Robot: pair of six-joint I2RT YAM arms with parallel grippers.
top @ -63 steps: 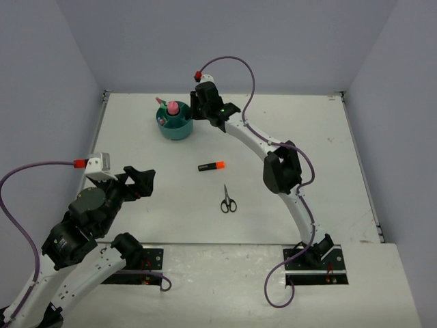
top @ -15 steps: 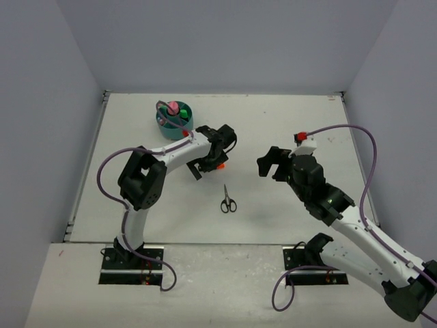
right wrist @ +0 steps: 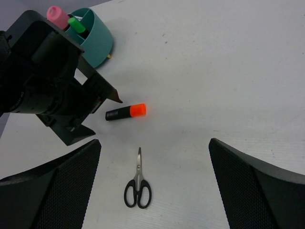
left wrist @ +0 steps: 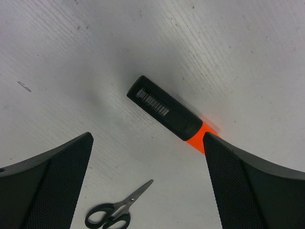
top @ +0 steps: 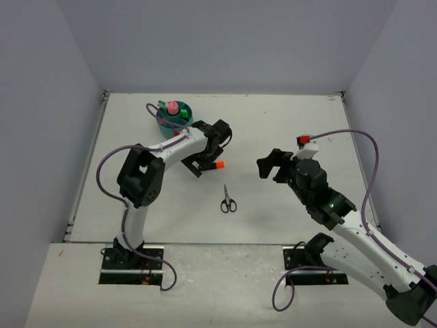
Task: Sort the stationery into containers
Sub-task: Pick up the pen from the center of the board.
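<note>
Bounding white table (top: 293,123), pale grey walls (top: 225,41)

Black highlighter (left wrist: 164,109) — orange cap; teal organiser (right wrist: 97,40).

Counter (left wrist: 71,57): white, matt, fine ribbed grain. Highlighter (left wrist: 164,109): matt black plastic. Scissors (left wrist: 116,212): metal blades, glossy black handles, prob. plastic. Organiser (right wrist: 97,43): smooth teal plastic. Left end effector (left wrist: 147,143) pads (left wrist: 57,186): mesh-textured.

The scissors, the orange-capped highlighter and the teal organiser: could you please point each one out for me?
Scissors (right wrist: 138,177): right wrist view, at the pivot.
Highlighter (left wrist: 164,109): left wrist view, on its black body.
Organiser (right wrist: 99,44): right wrist view, on its outer wall.
</note>
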